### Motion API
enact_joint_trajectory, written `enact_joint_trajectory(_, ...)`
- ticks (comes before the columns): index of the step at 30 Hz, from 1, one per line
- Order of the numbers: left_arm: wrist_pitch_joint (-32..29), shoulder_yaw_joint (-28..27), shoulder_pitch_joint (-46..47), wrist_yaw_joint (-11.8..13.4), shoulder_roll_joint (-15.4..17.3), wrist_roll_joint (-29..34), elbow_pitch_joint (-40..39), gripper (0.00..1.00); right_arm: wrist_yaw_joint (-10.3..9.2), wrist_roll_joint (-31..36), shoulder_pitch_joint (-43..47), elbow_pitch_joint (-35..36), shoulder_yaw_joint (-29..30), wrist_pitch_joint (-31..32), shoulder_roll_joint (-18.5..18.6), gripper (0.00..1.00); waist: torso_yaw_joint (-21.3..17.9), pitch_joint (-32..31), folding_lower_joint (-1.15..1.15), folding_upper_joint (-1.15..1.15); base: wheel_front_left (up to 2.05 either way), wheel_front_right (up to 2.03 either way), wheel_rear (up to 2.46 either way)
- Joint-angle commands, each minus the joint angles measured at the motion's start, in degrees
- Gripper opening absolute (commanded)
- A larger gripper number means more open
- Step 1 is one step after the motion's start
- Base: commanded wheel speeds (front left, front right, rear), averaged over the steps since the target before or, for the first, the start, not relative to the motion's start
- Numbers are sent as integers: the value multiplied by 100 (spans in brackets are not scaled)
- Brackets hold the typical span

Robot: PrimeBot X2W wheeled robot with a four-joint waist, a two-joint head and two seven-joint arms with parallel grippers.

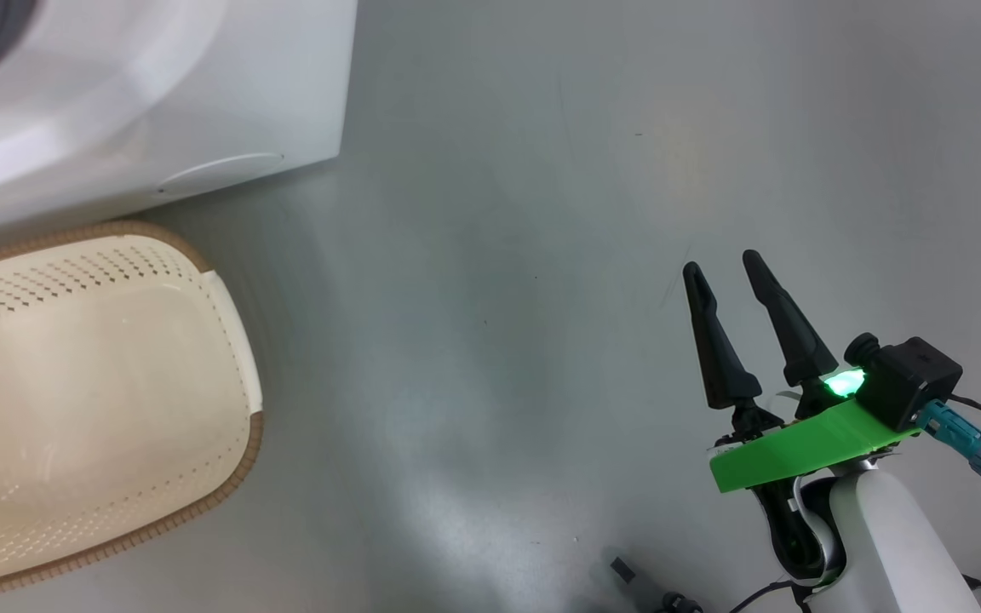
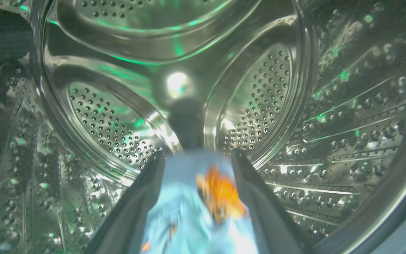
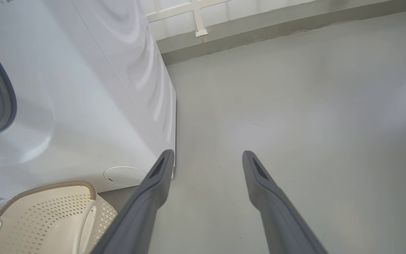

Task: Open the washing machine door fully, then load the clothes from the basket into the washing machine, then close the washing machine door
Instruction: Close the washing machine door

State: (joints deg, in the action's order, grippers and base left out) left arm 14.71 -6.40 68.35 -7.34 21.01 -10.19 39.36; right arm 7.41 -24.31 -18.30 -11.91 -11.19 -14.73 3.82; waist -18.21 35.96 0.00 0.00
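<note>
left gripper (image 2: 197, 155) inside the steel drum (image 2: 305, 106), fingers opening around the light blue clothes (image 2: 196, 204).
right gripper (image 1: 722, 268) hangs over the grey floor (image 1: 542, 213) with fingers apart, holding nothing; the cream basket (image 1: 226, 340) sits just beside the white washing machine (image 1: 226, 94).

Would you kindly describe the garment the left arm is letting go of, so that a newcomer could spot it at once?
Look inside the shiny perforated steel drum of the big white washing machine. There the left gripper is opening its jaws around a light blue fabric garment. Its orange cartoon print sets it apart from the bare metal around it.
</note>
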Motion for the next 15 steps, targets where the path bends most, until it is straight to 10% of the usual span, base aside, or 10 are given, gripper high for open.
enact_joint_trajectory(1,29,-127,-126,-10,248,115,-136,100,8,12,-4,120,-87,-27,-4,100,10,23,0,0,0,0,0)
enact_joint_trajectory(15,29,-448,-487,-13,14,217,-209,100,8,30,-36,110,-69,-27,-1,100,75,-63,0,0,0,0,0)
